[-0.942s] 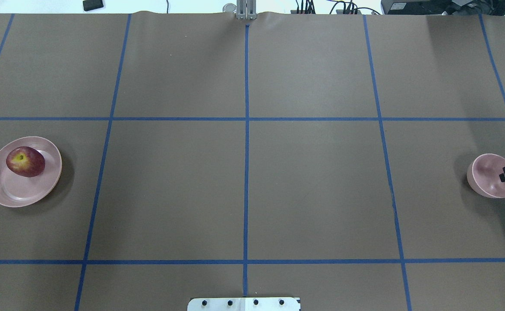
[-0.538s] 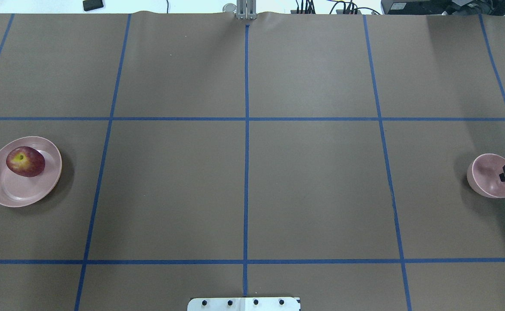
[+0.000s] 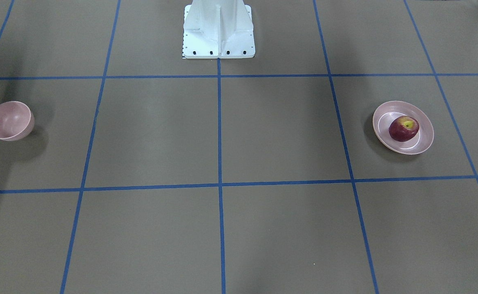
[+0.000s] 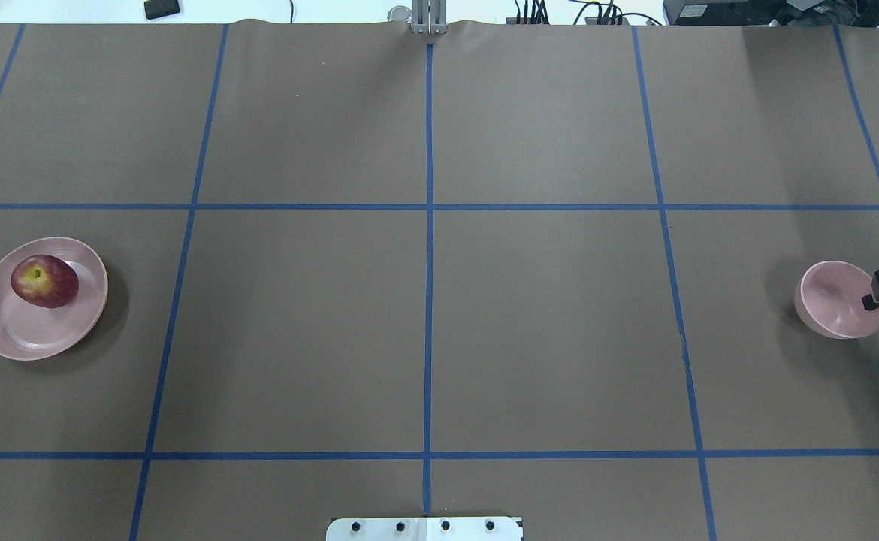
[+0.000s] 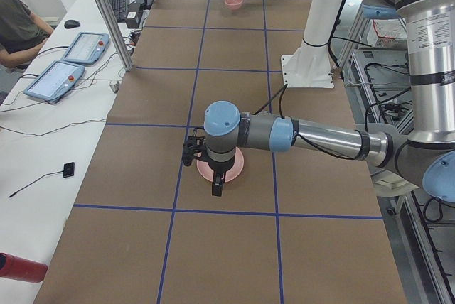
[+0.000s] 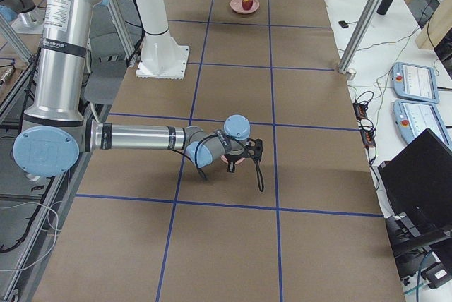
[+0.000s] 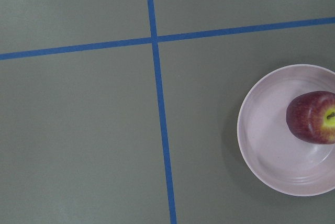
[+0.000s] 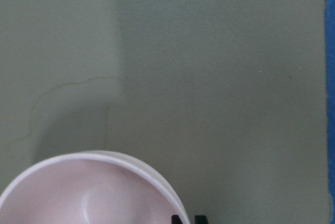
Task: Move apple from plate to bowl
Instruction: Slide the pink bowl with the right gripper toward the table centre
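The dark red apple lies on the pale pink plate at the table's left; both also show in the front view, apple and plate, and in the left wrist view, apple. The small pink bowl sits at the far right. My right gripper is shut on the bowl's rim; its fingertips straddle the rim. My left gripper hangs above the plate in the exterior left view only; I cannot tell if it is open or shut.
The brown table is marked with a blue tape grid. The white robot base stands at the middle of the near edge. An operator and control tablets are beside the far side.
The bowl and my right gripper have shifted together to the left and slightly away from the robot. The apple and plate have not moved.
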